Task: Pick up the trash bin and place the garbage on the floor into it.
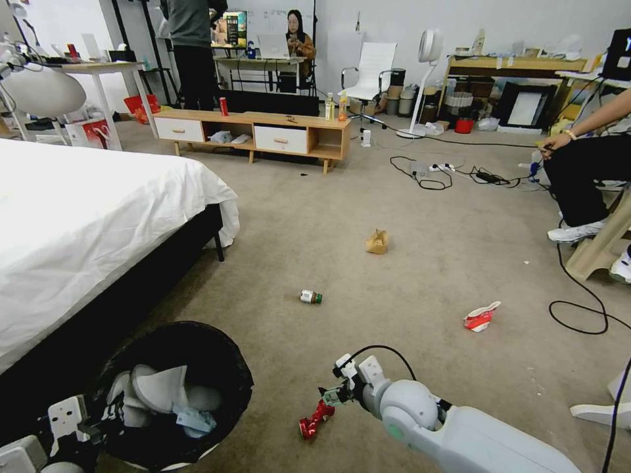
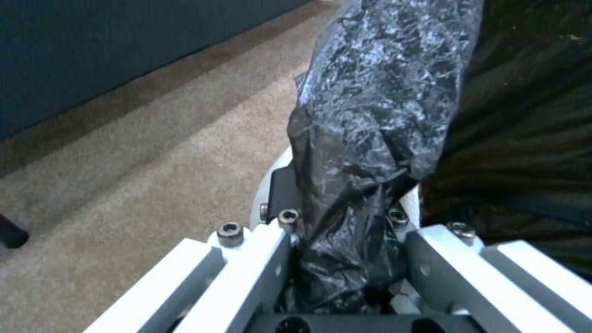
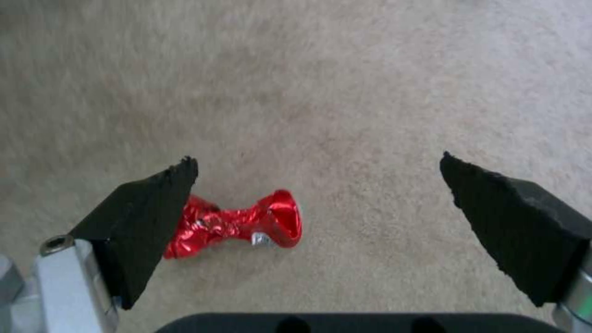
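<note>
Bin (image 1: 172, 394) near-left beside bed (image 1: 79, 217); can (image 1: 316, 418) right of it; bottle (image 1: 310, 297), bag (image 1: 377, 242) farther ahead; carton (image 1: 480, 317) right.

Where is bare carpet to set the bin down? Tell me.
Bare beige carpet lies between the tan paper bag and the wooden TV cabinet, and between the small green-capped bottle and the red-white crushed carton. Crowded: black cables far right.

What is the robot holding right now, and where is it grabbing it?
The left gripper pinches the trash bin by its bag-covered rim. The right gripper is open above the crushed red can, holding nothing.
</note>
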Controlling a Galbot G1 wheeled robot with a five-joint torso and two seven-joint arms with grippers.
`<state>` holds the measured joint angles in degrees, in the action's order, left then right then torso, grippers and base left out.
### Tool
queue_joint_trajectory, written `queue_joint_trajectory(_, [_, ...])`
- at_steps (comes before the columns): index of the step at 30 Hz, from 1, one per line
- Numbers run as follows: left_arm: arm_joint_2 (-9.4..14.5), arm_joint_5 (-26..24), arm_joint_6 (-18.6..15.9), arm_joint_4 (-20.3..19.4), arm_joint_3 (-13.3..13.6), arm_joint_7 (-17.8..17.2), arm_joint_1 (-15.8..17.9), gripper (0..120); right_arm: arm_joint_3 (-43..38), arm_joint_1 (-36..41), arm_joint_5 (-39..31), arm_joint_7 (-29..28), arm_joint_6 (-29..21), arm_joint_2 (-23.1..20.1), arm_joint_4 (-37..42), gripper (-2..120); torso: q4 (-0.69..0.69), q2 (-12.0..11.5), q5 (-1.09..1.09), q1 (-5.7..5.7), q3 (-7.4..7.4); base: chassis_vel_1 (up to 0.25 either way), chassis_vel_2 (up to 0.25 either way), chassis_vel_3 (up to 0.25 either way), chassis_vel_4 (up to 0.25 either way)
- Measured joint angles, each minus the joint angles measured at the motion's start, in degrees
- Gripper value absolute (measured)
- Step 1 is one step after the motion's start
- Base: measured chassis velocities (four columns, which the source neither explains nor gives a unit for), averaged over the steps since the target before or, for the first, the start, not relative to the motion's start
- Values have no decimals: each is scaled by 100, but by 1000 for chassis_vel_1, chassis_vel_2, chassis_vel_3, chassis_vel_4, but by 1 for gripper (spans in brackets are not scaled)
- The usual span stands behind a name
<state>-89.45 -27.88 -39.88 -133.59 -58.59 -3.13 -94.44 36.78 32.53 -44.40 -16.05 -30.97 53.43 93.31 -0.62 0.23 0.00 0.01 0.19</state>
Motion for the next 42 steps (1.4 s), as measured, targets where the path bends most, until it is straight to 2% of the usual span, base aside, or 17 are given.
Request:
queue_joint_trajectory(8, [-39,68,11,35,41,30,45,6,706,-372,954,409,585,136,-600,100,0,0,-1,0,0,0,0,0,0])
queue_joint_trajectory(12, [-67,104,32,52,49,57,63,6,1059,-525,1680,904,1104,138,-843,100,0,0,-1,0,-1,0,0,0,0])
queue_joint_trajectory(16, [-70,104,34,52,38,59,66,6,1144,-526,2212,1232,1500,136,-982,100,0,0,-1,0,0,0,0,0,0])
queue_joint_trajectory(24, [-73,104,35,45,32,60,80,6,1168,-540,2929,1523,1918,110,-945,100,0,0,0,0,-1,0,0,0,0])
queue_joint_trajectory(29, [-73,98,35,40,24,60,96,6,1193,-543,3091,1604,2026,37,-849,100,0,0,0,0,0,0,0,0,0])
queue_joint_trajectory(38, [-81,93,15,25,35,61,83,6,1290,-492,3243,1847,2532,-36,-757,100,0,1,-1,0,-1,0,0,0,0])
queue_joint_trajectory(42, [-77,87,11,13,30,61,75,6,1335,-496,3237,1911,2553,-12,-745,100,0,1,0,0,-1,0,0,0,0])
